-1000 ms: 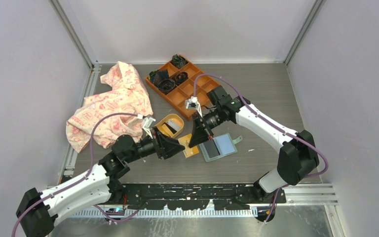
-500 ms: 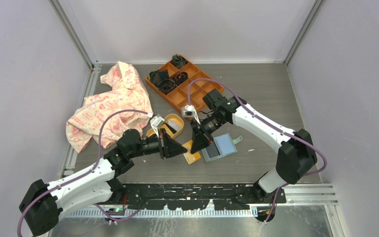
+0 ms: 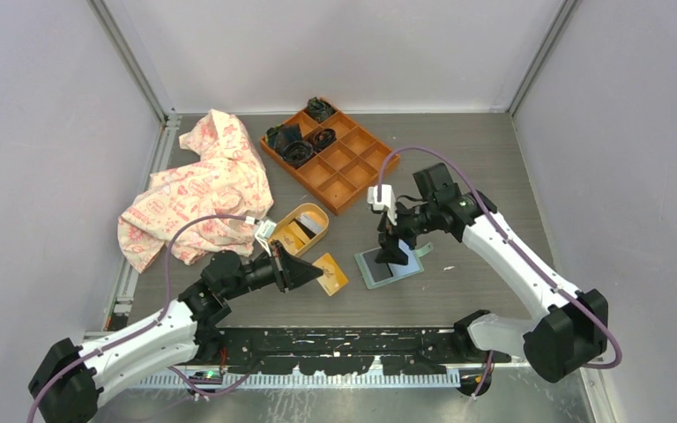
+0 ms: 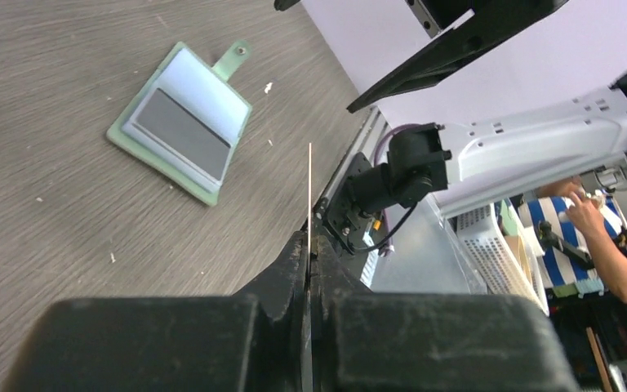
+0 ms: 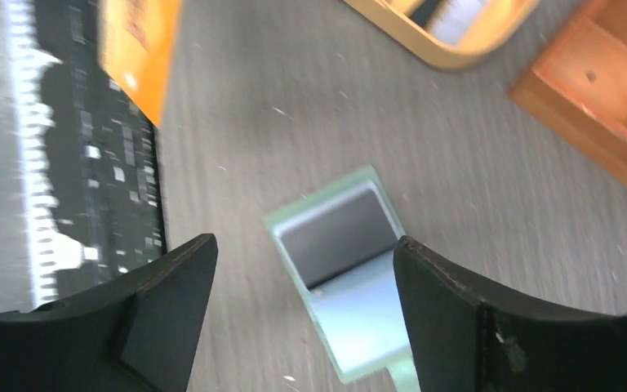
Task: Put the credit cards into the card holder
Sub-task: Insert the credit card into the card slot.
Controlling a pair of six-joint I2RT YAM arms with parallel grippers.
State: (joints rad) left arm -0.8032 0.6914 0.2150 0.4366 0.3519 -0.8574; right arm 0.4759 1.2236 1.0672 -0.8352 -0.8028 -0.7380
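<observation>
Card [image 3: 332, 274] clamped edge-on in left pincer [image 3: 316, 274], right pincer [image 3: 394, 256] wide open, apparently high above holder [image 4: 181, 122]: level card, approach low, pin holder down first.

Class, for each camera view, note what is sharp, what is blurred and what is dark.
Top external: evenly lit, sharp throughout. Left wrist: card holder fairly sharp; left hand dark and soft up close. Right wrist: motion blur smears the table and card holder.
</observation>
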